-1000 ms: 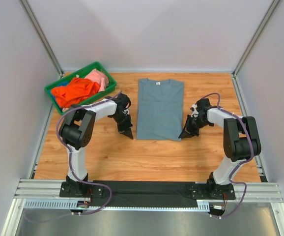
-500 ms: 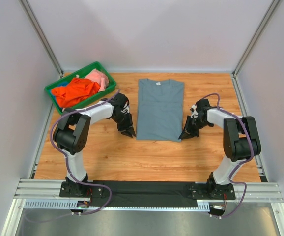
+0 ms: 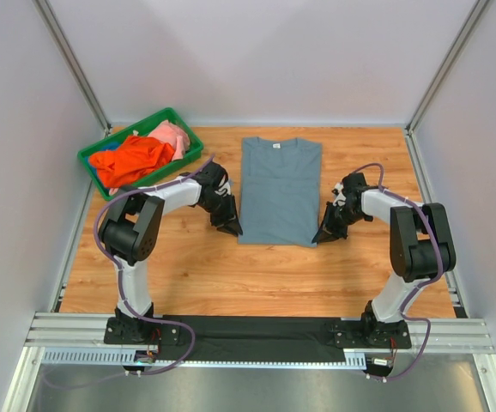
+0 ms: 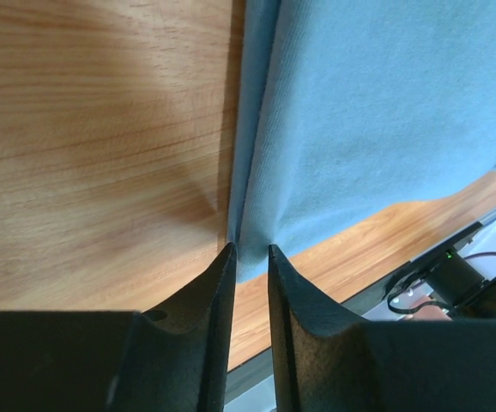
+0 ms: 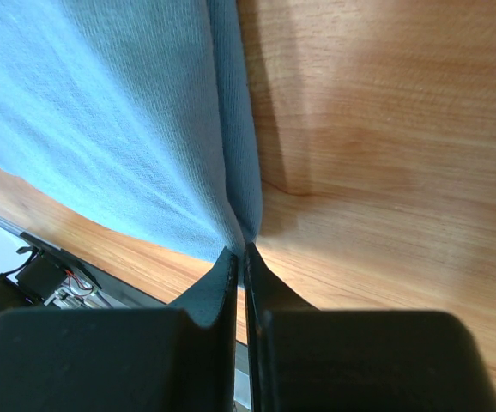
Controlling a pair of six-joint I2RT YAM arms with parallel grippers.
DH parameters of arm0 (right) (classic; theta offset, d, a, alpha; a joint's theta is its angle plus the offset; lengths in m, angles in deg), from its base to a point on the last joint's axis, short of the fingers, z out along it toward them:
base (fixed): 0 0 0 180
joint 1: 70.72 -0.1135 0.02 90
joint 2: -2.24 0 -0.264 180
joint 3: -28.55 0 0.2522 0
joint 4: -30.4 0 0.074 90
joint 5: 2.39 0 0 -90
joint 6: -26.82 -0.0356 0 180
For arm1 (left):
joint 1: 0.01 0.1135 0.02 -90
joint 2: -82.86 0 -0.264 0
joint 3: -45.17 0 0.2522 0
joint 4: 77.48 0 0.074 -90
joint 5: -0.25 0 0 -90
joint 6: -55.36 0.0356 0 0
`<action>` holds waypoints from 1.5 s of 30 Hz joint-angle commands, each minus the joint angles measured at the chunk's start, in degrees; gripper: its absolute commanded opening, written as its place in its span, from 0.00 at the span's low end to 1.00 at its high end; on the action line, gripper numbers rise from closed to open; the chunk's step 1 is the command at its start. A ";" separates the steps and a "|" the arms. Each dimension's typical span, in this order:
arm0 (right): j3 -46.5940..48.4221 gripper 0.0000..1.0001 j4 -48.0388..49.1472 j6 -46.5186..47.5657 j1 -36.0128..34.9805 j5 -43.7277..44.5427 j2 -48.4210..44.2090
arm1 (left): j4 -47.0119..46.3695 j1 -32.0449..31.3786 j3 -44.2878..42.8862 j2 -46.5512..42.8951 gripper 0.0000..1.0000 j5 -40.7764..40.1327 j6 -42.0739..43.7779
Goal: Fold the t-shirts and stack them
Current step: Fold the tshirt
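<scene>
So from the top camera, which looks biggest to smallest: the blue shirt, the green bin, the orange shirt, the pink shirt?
1. blue shirt, spread flat
2. green bin
3. orange shirt, crumpled
4. pink shirt, partly hidden

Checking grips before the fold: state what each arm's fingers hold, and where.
The right fingers pinch the grey-blue t-shirt at its near right hem corner. The left fingers stand apart at the near left corner, gripping nothing.

One grey-blue t-shirt (image 3: 279, 190), one green bin (image 3: 87, 165) with seemingly three tees, orange tee (image 3: 132, 160), pink tee (image 3: 171, 135) and blue tee, one left end effector (image 3: 229, 228), one right end effector (image 3: 323, 235).
</scene>
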 commanded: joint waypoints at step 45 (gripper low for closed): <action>11.98 0.43 -4.28 -1.03 -0.20 5.07 -0.72 | 15.71 -0.98 -6.94 -4.40 0.25 -6.21 0.64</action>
